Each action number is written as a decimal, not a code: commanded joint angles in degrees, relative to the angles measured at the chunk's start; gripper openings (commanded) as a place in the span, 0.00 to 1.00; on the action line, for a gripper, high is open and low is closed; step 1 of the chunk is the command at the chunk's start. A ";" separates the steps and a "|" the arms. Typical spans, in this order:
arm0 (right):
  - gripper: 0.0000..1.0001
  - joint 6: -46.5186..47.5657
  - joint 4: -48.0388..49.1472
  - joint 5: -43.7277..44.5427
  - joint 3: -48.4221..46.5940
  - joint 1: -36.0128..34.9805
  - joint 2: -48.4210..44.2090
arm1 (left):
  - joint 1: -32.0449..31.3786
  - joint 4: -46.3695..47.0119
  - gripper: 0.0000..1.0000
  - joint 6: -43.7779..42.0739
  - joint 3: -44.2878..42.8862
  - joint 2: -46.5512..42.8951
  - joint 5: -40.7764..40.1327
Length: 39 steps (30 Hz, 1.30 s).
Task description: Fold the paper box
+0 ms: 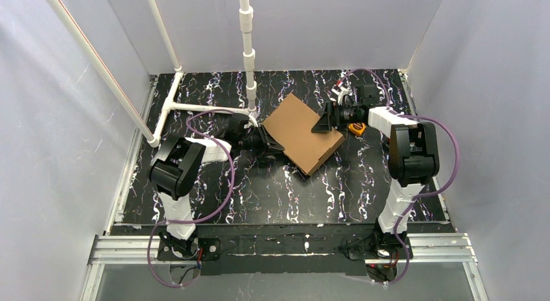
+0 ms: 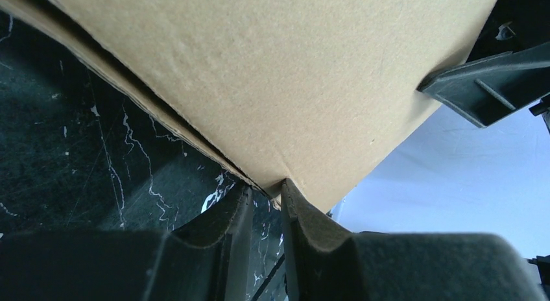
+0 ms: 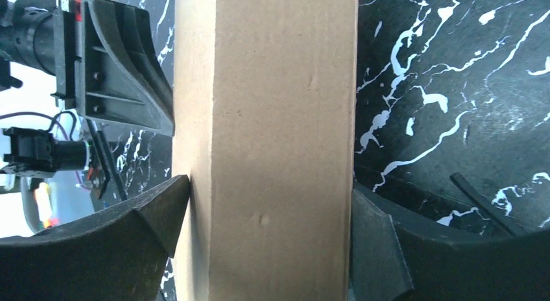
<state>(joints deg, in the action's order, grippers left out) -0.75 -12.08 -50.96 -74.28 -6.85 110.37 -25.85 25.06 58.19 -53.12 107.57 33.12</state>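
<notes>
The paper box (image 1: 303, 131) is brown cardboard folded into a flat closed shape, lying diagonally at mid-table. My left gripper (image 1: 275, 145) is at its left corner. In the left wrist view the fingers (image 2: 266, 197) are nearly together, pinching the corner of the box (image 2: 272, 74). My right gripper (image 1: 324, 121) is at the box's far right edge. In the right wrist view it (image 3: 270, 184) stands wide open astride the box's side wall (image 3: 272, 119), with a fingertip against each face.
A small orange tape measure (image 1: 356, 128) lies just right of the right gripper. A white pipe frame (image 1: 207, 108) stands at the back left. Grey walls close in the black marbled table (image 1: 292, 191) on three sides.
</notes>
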 commanded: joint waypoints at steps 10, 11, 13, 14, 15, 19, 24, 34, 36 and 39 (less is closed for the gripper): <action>0.66 2.98 1.01 2.24 1.52 -0.57 -9.25 | 1.07 -6.78 0.37 -4.88 2.98 -6.57 -3.84; 0.66 3.81 0.62 3.42 1.41 -0.59 -10.14 | 1.33 -6.79 0.41 -4.88 3.21 -7.51 -3.39; 0.66 5.69 -0.38 5.97 0.81 -0.61 -11.71 | 1.83 -6.78 0.48 -5.07 4.00 -9.38 -2.28; 0.65 6.63 -0.99 7.21 0.42 -0.62 -12.44 | 2.19 -6.78 0.50 -5.20 4.60 -10.52 -1.93; 0.65 7.69 -1.68 8.51 -0.07 -0.62 -13.06 | 2.61 -6.78 0.53 -5.53 5.29 -11.60 -1.59; 0.65 14.50 -5.96 16.20 -2.17 -1.43 -16.34 | 6.46 -6.91 0.56 -6.98 10.03 -18.78 -0.43; 0.64 25.80 -8.27 32.34 -0.01 -7.23 -22.06 | 11.25 -10.47 0.60 -9.28 13.82 -29.29 -0.04; 0.70 35.90 -5.42 56.23 10.03 -26.78 -30.45 | 14.50 -22.04 0.74 -13.01 13.58 -40.93 -2.10; 0.74 35.91 -6.17 56.87 11.02 -28.73 -30.91 | 14.67 -24.34 0.75 -14.18 13.19 -42.31 -2.60; 0.82 36.08 -6.31 57.35 12.89 -30.86 -31.90 | 14.86 -24.71 0.75 -14.41 13.52 -44.03 -2.81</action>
<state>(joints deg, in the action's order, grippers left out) 33.50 -18.06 1.72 -63.35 -35.90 80.82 -11.55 4.82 46.41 -39.75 66.65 31.03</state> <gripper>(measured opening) 0.783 0.750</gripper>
